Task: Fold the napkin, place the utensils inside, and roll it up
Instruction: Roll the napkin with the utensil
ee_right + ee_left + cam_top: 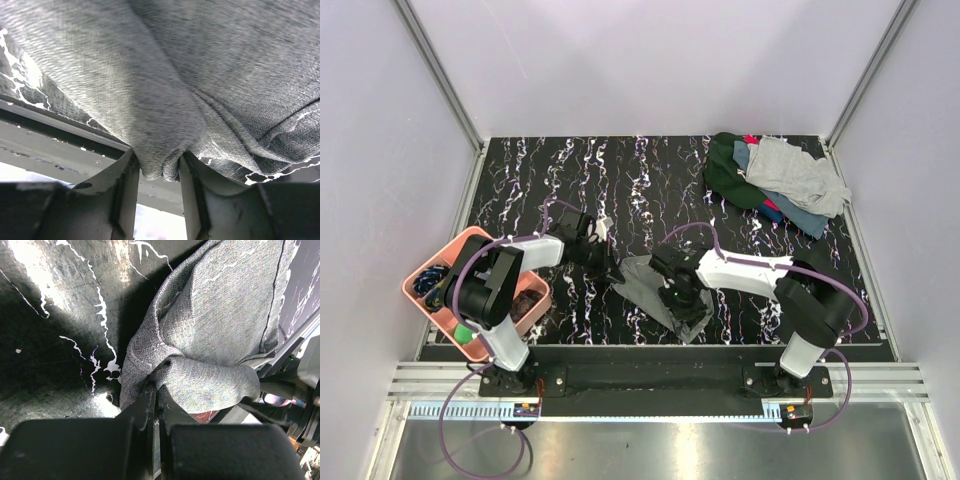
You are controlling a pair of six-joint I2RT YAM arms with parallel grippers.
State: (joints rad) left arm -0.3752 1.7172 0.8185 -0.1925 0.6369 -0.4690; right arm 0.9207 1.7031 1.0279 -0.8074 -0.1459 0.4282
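The grey napkin [642, 282] lies crumpled on the black marbled table, near the front edge and between my two arms. My left gripper [613, 272] is at its left corner. In the left wrist view the jaws of the left gripper [159, 390] are shut on a pinch of the napkin [215, 315], which bunches up ahead of them. My right gripper [680, 300] is over the napkin's right part. In the right wrist view a thick fold of the napkin [200, 60] fills the gap of the right gripper [157, 170] and touches both fingers. No utensils show in any view.
A pink tray [420, 275] with dark items and a green ball stands at the table's left front. A heap of green, light-grey and blue cloths [775, 180] lies at the back right. The table's metal front rail runs just in front of the napkin.
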